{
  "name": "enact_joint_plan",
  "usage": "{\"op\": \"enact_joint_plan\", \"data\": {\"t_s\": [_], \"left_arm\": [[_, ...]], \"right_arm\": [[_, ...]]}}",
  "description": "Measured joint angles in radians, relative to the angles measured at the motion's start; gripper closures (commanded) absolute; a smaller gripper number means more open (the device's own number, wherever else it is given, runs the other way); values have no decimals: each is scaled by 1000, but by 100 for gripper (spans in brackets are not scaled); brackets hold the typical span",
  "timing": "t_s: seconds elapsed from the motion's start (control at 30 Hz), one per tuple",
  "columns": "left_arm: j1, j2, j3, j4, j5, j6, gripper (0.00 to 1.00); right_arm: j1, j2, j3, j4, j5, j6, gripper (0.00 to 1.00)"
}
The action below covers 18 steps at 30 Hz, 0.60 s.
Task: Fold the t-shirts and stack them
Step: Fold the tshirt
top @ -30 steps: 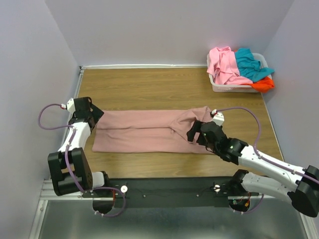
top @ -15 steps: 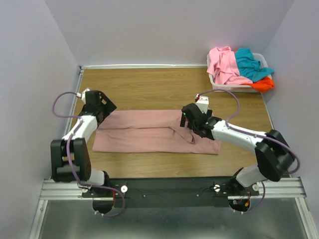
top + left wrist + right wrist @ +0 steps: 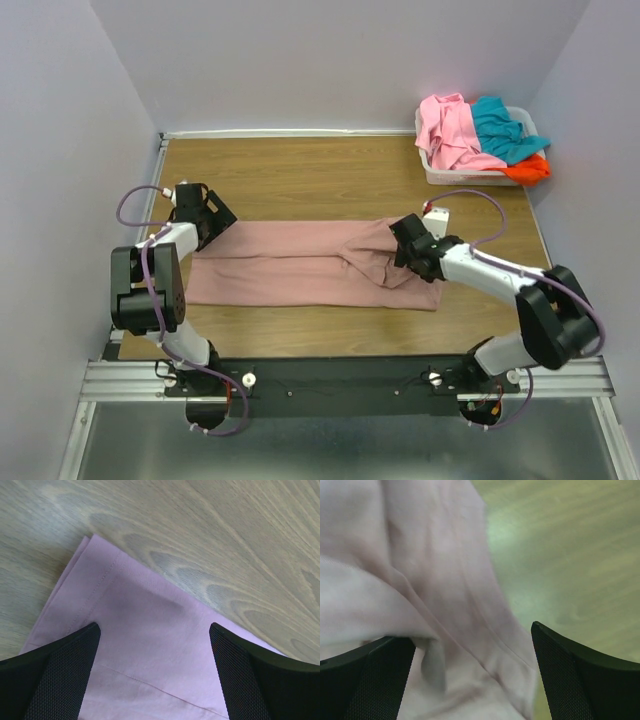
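Left tool [image 3: 155, 630] and right tool [image 3: 472, 639], both spread wide and empty, hang over opposite ends of the mauve tee [image 3: 300, 265] lying on my surface [image 3: 300, 170], its long axis running left-right between them, each arm nearest its own end.

The mauve-pink t-shirt [image 3: 290, 265] is soft matt cloth with a stitched hem, the tabletop [image 3: 300, 175] is smooth grained wood with a faint sheen, the pads [image 3: 55, 680] of the left jaws are black with a rough mesh texture, and the basket [image 3: 440, 176] at 1 o'clock is smooth white plastic.
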Motion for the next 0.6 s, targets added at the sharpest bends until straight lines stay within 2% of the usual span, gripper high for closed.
{"op": "enact_joint_plan", "data": {"t_s": [0.2,0.43,0.6], "left_arm": [[8,0,1,-2,-1,4,2],[16,3,6,-5,-5,14,2],[18,3,6,-5,-5,22,2]], "right_arm": [[-7,-271,-49,-183,-8,84,0],[-32,-348,-59,-357,-21,180,0],[-33,-386,-15,-301,-191,84,1]]}}
